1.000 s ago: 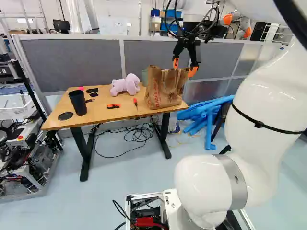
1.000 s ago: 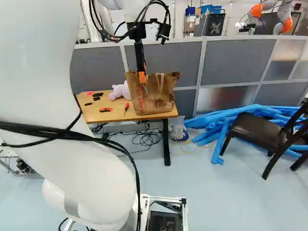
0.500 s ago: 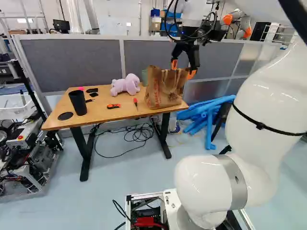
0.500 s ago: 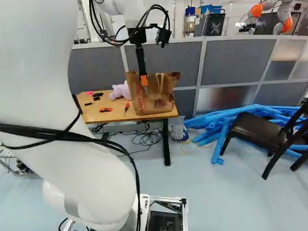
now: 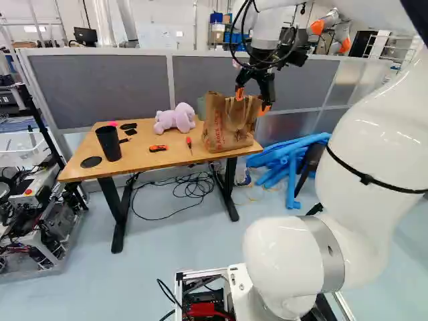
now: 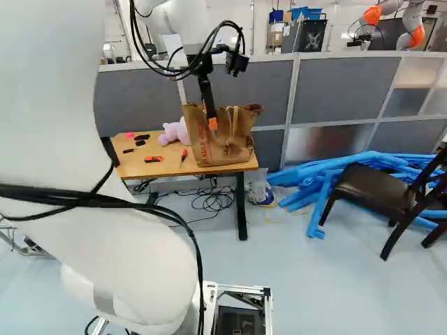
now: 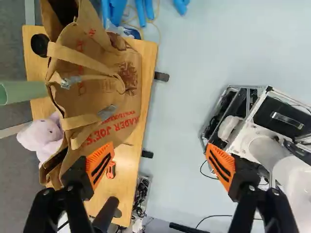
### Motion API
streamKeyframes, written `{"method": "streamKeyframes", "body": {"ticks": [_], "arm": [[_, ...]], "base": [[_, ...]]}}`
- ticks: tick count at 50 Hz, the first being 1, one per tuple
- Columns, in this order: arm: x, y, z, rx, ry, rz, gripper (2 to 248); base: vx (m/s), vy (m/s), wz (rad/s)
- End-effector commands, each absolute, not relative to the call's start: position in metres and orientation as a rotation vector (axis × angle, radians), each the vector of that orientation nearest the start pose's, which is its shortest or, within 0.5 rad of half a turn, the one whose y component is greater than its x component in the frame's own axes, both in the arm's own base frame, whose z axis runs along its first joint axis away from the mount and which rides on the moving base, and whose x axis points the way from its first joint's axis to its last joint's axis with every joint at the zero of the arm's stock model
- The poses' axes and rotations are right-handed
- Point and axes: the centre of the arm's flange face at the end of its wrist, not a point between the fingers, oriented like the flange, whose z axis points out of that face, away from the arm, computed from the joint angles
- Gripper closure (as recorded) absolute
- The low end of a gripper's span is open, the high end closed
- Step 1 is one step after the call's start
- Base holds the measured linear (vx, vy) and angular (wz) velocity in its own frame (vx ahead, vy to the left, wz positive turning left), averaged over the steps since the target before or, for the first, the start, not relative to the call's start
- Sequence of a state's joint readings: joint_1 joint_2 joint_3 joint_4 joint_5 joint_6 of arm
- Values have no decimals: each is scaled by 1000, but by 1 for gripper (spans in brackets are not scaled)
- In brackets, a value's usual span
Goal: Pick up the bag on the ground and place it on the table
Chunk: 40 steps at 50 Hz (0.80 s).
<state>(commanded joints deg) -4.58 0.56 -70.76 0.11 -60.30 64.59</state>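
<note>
The brown paper bag (image 5: 222, 130) stands upright on the wooden table (image 5: 134, 159), at its right end in the left base view. My gripper (image 5: 253, 101) is at the height of the bag's top, fingers pointing down and wide apart. Seen from the right base view, the orange fingertips overlap the bag's front. In the wrist view my gripper (image 7: 160, 164) is open with the table's edge and floor visible between its fingers; one finger lies over the edge of the bag (image 7: 112, 94), and the other is out over the floor. Whether that finger touches the bag, I cannot tell.
A purple plush toy (image 5: 175, 118), a black cup (image 5: 108, 143), an orange cutter (image 5: 158, 148) and a screwdriver share the table. Blue tubes (image 6: 328, 178) and a dark chair (image 6: 374, 188) are right of it. Grey partitions run behind; another robot (image 6: 412, 24) is beyond.
My gripper has moved lower and tilted slightly, going a little left in the left base view and right in the right base view. The bag and the base have stayed put.
</note>
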Motion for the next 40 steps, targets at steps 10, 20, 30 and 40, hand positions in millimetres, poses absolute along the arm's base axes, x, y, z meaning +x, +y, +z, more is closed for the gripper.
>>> {"method": "streamKeyframes", "body": {"ticks": [10, 20, 30, 40], "arm": [[463, -35, 655, -2522, 1643, -315, 3], [461, -33, 636, -2547, 1552, -388, 3], [459, -31, 615, -2572, 1451, -469, 3], [454, -29, 593, -2597, 1341, -561, 3]], "base": [[0, 0, 0], [0, 0, 0], [0, 0, 0], [0, 0, 0]]}}
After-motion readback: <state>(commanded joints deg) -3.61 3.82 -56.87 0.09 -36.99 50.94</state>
